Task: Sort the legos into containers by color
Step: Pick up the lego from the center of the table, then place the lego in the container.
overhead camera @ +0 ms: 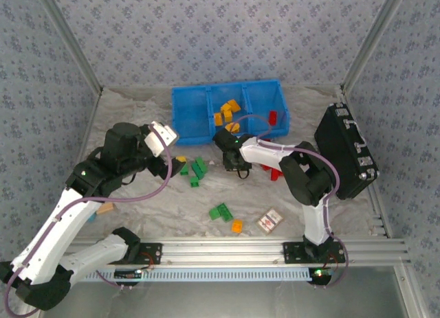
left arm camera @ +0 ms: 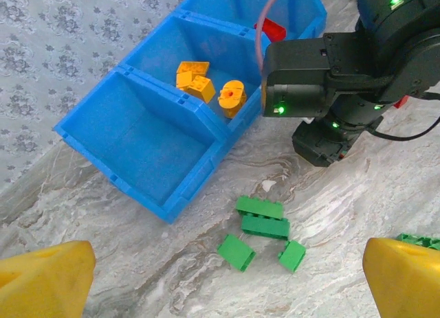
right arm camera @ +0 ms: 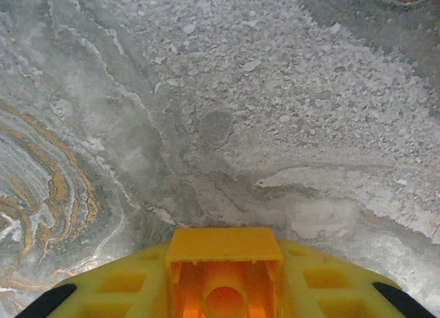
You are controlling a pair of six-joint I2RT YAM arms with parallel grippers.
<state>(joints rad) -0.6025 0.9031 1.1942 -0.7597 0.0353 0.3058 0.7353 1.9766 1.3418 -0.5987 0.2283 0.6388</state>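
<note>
Right gripper (right arm camera: 223, 294) around hollow orange brick (right arm camera: 223, 246)

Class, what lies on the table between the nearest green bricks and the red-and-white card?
A single orange brick, seen in the overhead view.

A: What colours are the arms?
B: The left arm (overhead camera: 55, 229) has long white shells and black joints. The right arm (overhead camera: 315, 218) is the same: white tubes, chunky black housings.
A: Cables?
B: A thin purple cable (overhead camera: 157, 187) loops along each arm.
A: Lights?
B: Small green lights (left arm camera: 278, 110) glow on the right arm's black housing.
A: Fingers?
B: The left gripper (left arm camera: 227, 280) has blunt, bright yellow fingers (left arm camera: 48, 280). The right gripper (right arm camera: 223, 266) has yellow fingers (right arm camera: 330, 284) too, with square recesses and black corners.
</note>
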